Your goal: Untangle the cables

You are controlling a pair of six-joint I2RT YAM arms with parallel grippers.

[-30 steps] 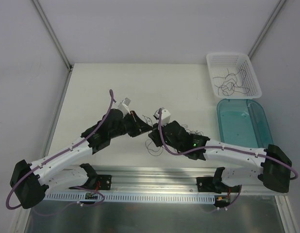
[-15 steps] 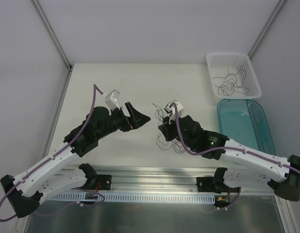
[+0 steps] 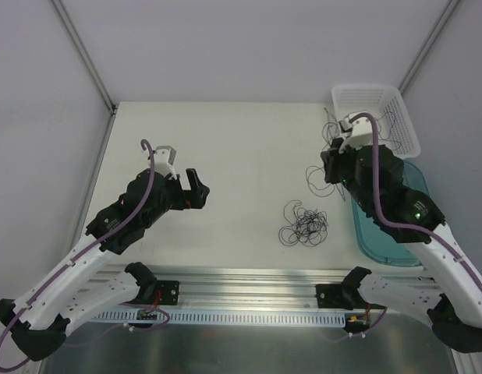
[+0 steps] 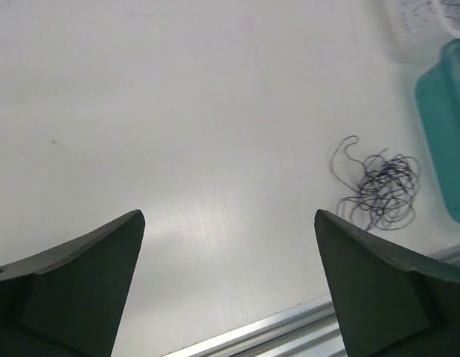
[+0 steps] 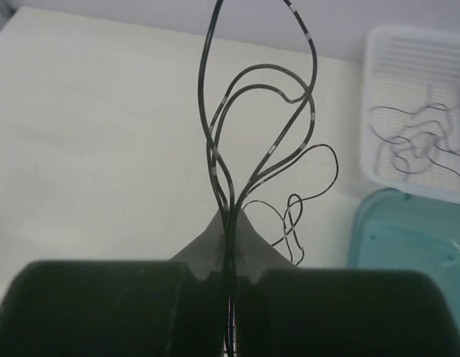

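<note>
1. Surface (image 3: 225, 140), pale and matte, spans the scene, with a metal rail (image 3: 249, 276) running along its near edge.
2. Left arm (image 3: 108, 226) reaches over the left half of the surface. The left end effector (image 3: 197, 187) hangs above a bare patch, fingers spread wide with nothing between them.
3. Right arm (image 3: 397, 210) stretches toward the far right corner and crosses over the teal tray (image 5: 397, 245). The right end effector (image 5: 230, 223) has its fingers pressed together, pinching a bundle of thin cables.
4. Teal tray, translucent, lies along the right edge of the surface, on the near side of the white basket (image 3: 370, 97) and partly hidden under the right arm.
5. White basket, with slotted walls, sits in the far right corner and holds several loose basket strands (image 5: 412, 141), dark and curling.
6. Wad of cables (image 3: 305, 224), a small purplish-black tangle of loops, rests on the surface toward the near edge. It is between the two arms, just left of the teal tray and apart from both end effectors.
7. Pinched strands (image 5: 227, 199) rise from the right fingertips in long open loops, dark with pale flecks. In the overhead view they trail beside the basket's left wall.
</note>
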